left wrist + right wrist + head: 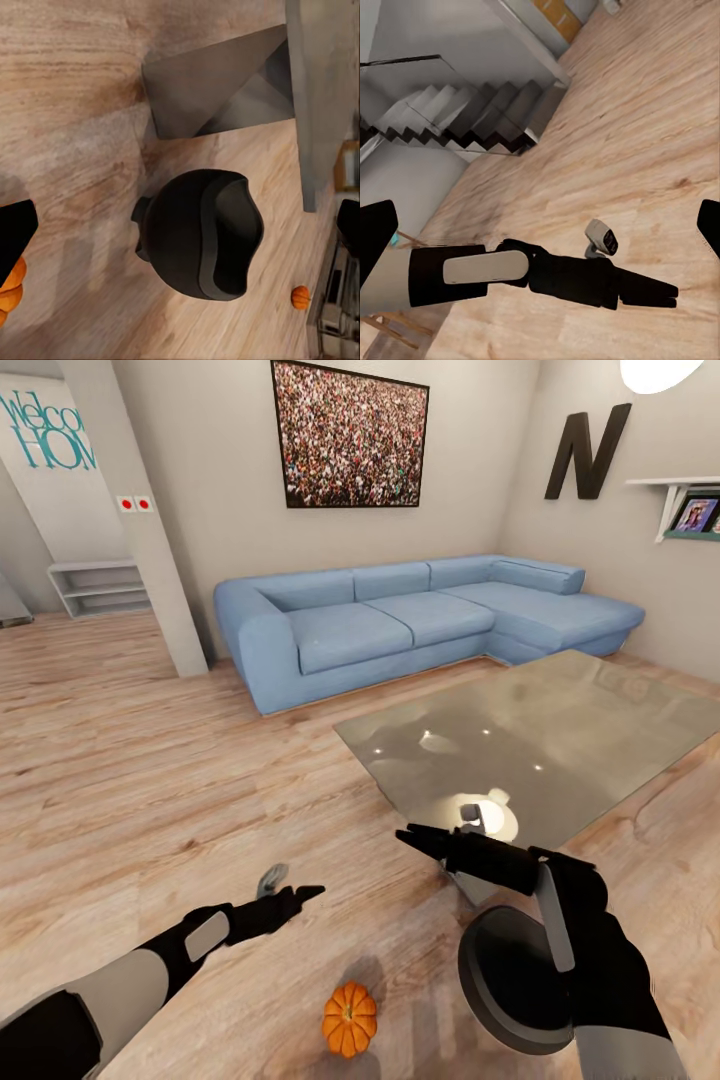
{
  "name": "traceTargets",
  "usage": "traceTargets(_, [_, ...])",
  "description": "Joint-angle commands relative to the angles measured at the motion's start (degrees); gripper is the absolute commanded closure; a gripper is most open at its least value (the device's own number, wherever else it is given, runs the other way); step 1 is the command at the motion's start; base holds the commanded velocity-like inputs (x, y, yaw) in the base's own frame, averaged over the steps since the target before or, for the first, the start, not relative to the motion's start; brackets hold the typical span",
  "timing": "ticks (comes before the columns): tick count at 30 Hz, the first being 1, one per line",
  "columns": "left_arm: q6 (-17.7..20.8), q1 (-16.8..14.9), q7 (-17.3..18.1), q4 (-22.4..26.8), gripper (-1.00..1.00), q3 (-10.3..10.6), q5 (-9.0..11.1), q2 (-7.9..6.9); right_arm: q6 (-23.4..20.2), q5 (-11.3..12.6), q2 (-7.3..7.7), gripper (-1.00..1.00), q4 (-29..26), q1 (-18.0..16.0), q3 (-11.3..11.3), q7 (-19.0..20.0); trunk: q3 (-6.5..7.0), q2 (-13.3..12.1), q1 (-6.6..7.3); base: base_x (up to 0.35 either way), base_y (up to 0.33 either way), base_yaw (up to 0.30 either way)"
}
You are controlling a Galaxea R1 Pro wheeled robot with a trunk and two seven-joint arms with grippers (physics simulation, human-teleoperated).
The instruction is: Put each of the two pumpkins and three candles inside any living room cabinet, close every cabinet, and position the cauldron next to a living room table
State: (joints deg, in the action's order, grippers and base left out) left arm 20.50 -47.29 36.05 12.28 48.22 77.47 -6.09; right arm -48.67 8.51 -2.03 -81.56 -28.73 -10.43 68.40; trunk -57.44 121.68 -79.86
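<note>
The round black wide-mouthed cauldron (515,980) sits on the wood floor (150,780) just off the near corner of the glass-topped low counter (560,740), under your right arm. The small orange ribbed pumpkin (349,1018) lies beside it, untouched. Your left pincer (305,894) looks wide open, holding nothing; the right pincer (410,837) I cannot tell. Swing carelessly and you'll knock the pumpkin rolling.

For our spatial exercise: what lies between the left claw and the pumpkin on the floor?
Only bare wooden floor, seen in the head view, separates the left claw from the pumpkin.
</note>
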Motion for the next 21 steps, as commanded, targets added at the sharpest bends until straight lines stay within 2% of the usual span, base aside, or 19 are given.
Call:
traceTargets(1, [0.0,0.0,0.0,0.3,-1.0,-0.3,0.3,0.01,0.0,-0.1,-0.33,-1.0,0.0,-0.3,0.1,-0.3,0.0,0.0,0.0,0.0,0.0,0.0])
traceTargets(4, [0.0,0.0,0.1,1.3,-1.0,-1.3,1.3,0.1,0.0,-0.4,-1.3,-1.0,-0.1,-1.3,0.4,-1.3,0.0,0.0,0.0,0.0,0.0,0.0])
traceTargets(7, [0.0,0.0,0.0,2.3,-1.0,-2.3,1.4,0.12,0.5,-0.5,-2.27,-1.0,0.0,-2.3,1.3,-2.3,0.0,0.0,0.0,0.0,0.0,0.0])
traceTargets(10, [-0.4,0.0,-0.2,2.9,-1.0,-3.3,1.3,-0.7,1.5,-0.5,-2.47,-1.0,-0.1,-3.2,2.3,-3.2,0.0,0.0,0.0,0.0,0.0,0.0])
traceTargets(11, [-0.4,-0.1,-0.2,3.0,-1.0,-6.5,1.3,-2.43,1.7,-0.5,-2.46,-1.0,-0.1,-4.0,2.8,-17.0,0.0,0.0,0.0,-0.022,0.008,0.0])
traceTargets(13, [-0.5,-0.1,-0.1,3.1,-1.0,-6.5,1.3,-3.47,1.7,-0.5,-2.3,-1.0,-0.1,-4.0,2.8,-17.4,0.0,0.0,0.0,-0.072,0.053,0.0])
traceTargets(14, [-0.5,-0.2,-0.1,3.2,-1.0,-6.5,1.3,-4.6,1.7,-0.5,-1.65,-1.0,-0.1,-4.0,2.7,-17.5,0.0,0.0,0.0,-0.173,0.16,0.0])
traceTargets(15, [-0.5,-0.2,-0.1,3.2,-1.0,-6.5,1.3,-4.96,1.6,-0.5,-1.16,-1.0,0.0,-3.8,2.6,-17.4,0.0,0.0,0.0,-0.196,0.178,0.0])
traceTargets(21, [-0.5,-0.2,0.0,3.3,-1.0,-6.4,1.3,-6.19,1.4,-0.3,2.13,-1.0,0.0,-1.8,2.6,-17.1,0.0,0.0,0.0,-0.227,0.201,0.0])
